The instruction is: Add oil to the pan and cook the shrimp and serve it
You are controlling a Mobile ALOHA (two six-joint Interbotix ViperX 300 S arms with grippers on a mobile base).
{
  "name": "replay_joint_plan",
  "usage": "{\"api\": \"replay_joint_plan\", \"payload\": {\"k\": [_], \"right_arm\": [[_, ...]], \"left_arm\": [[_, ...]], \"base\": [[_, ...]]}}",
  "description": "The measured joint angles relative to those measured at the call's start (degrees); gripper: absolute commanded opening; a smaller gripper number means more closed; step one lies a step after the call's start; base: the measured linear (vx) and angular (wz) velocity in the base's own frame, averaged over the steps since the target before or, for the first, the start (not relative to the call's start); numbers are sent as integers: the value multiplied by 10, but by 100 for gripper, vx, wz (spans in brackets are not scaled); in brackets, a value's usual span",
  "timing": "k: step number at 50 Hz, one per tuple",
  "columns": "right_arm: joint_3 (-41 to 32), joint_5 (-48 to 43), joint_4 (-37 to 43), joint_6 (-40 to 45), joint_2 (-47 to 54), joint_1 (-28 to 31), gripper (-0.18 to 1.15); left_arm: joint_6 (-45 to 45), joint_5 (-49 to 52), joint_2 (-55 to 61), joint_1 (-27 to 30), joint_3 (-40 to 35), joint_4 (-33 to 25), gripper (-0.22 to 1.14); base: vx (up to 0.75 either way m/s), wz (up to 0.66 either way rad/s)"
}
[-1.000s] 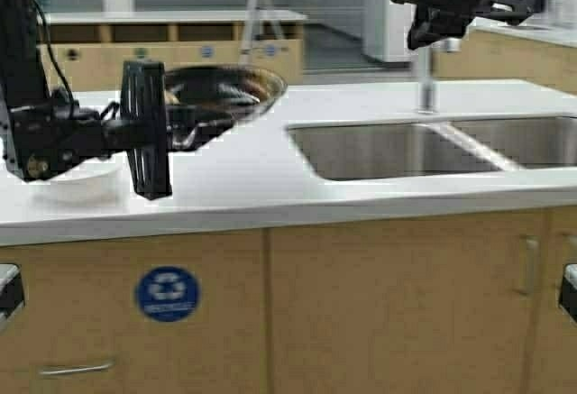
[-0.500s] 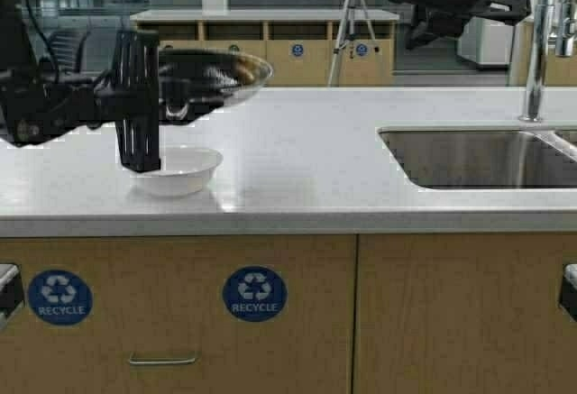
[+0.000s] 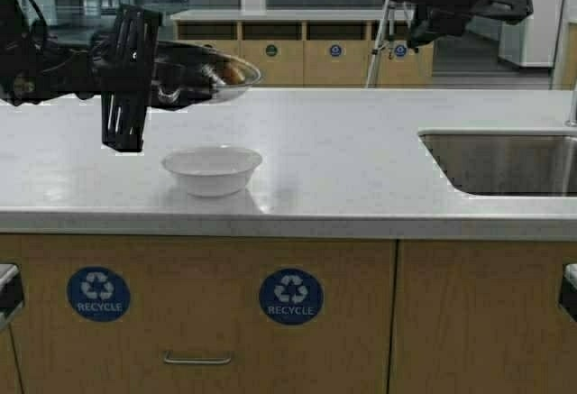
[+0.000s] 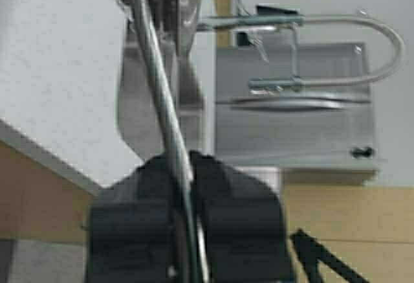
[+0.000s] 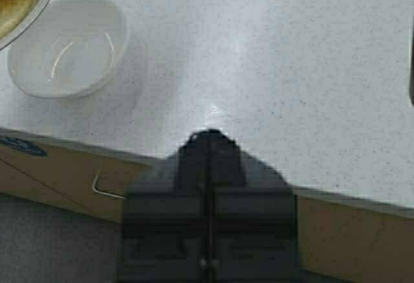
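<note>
The left gripper [image 4: 184, 192] is squeezing the handle of the small shiny steel pan [image 3: 194, 74], holding it above the round white bowl [image 3: 213, 169]. The right gripper [image 5: 208, 142] is hanging high up with its fingers pressed together, holding nothing.

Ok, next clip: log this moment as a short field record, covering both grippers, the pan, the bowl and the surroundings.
left gripper: shut on the pan's handle, holding the pan in the air at the left
pan: raised above the counter, behind and left of the white bowl
white bowl: on the counter near its front edge, looks empty
right gripper: shut, holding nothing, raised high at the right
counter: white
sink: set into the counter at the right
shrimp: cannot tell
</note>
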Motion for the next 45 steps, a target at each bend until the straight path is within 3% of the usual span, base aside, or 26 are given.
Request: {"api": "replay_joint_plan", "payload": {"k": [13,26,45], "right_arm": [[0,-1,0,3,1,5,5],[-1,0,0,3,6,-3,5],[-1,0,1,3,7,-1,5]], "left_arm": [[88,83,0,0,-11,-14,4],[142,121,1,0,-24,-67,4],[250,221,-4,-1,-60,-80,4]], "base": [[1,9],[1,2],[0,2]]}}
